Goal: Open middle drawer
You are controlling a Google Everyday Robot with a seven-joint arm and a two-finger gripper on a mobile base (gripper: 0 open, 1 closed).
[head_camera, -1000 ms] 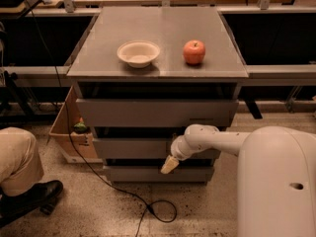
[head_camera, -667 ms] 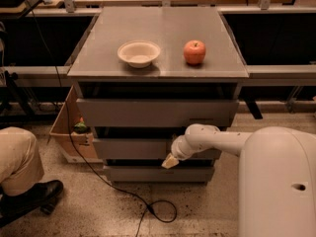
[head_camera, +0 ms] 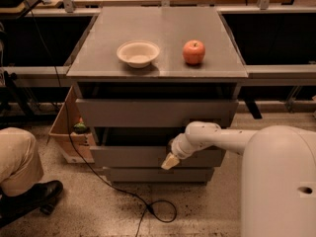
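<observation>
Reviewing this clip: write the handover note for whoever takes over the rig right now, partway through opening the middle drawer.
Gripper: against the front of the middle drawer, near its lower edge and about mid-width. The arm reaches in from the right.
Middle drawer: its front sits between the top drawer and the bottom drawer. A dark gap shows above it, so it is partly out.
Done: gripper brought to the right drawer.
Left: pull the drawer further out towards the robot.
On the cabinet top: a bowl and an apple, not part of the job.
</observation>
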